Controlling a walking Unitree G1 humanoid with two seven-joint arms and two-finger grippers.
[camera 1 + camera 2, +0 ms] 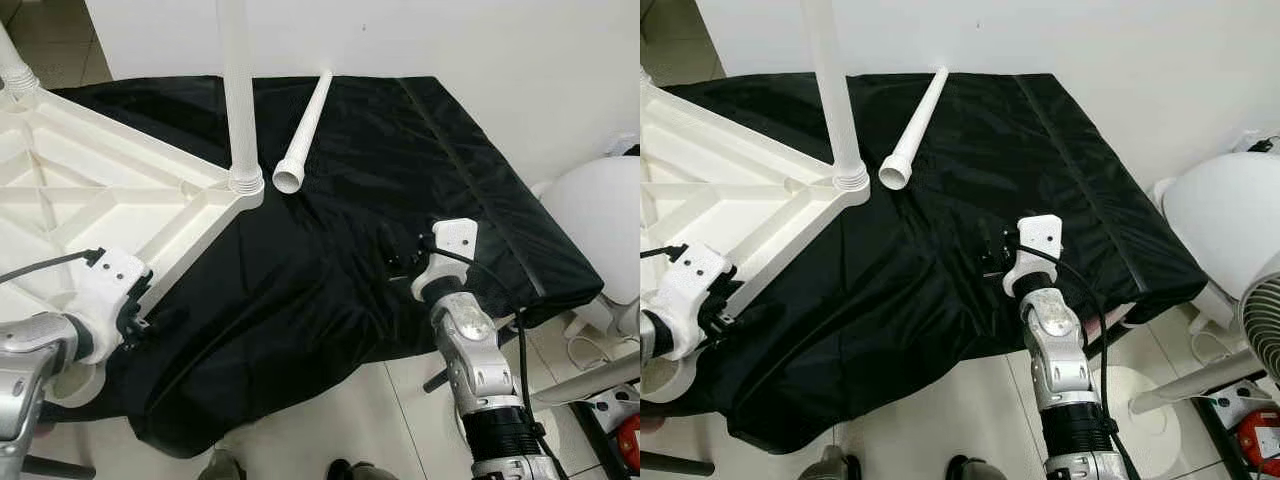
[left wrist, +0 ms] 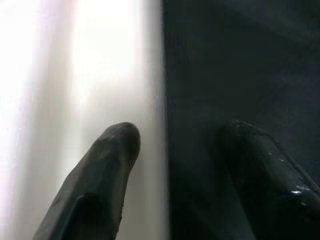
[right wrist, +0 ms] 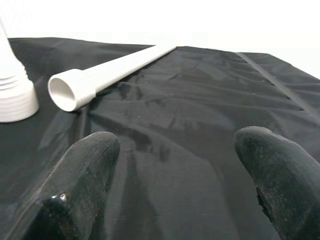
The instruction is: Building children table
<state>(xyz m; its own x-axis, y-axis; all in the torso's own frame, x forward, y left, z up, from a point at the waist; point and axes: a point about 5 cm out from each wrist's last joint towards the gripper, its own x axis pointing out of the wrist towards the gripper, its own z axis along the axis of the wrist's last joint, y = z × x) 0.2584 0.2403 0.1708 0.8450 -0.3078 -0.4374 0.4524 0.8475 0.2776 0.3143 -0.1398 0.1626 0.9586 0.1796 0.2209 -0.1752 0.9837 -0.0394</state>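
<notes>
- You had at least one leg [image 1: 238,90] already standing in the upside-down white tabletop [image 1: 90,190] on the black cloth [image 1: 400,180].
- One loose leg [image 1: 305,130] lay just beside that corner, so probably partway done.
- Right gripper [image 3: 175,175] was open, aimed toward it; left gripper [image 2: 175,165] open at the tabletop's edge.

The white plastic table top [image 1: 90,190] lies upside down on the left part of the counter [image 1: 400,200], its ribbed underside facing up. One white leg [image 1: 238,90] stands upright, screwed into the corner socket nearest the middle of the counter. A loose white leg [image 1: 305,130] lies flat just beside that corner, its wider open end pointing toward the robot
</notes>
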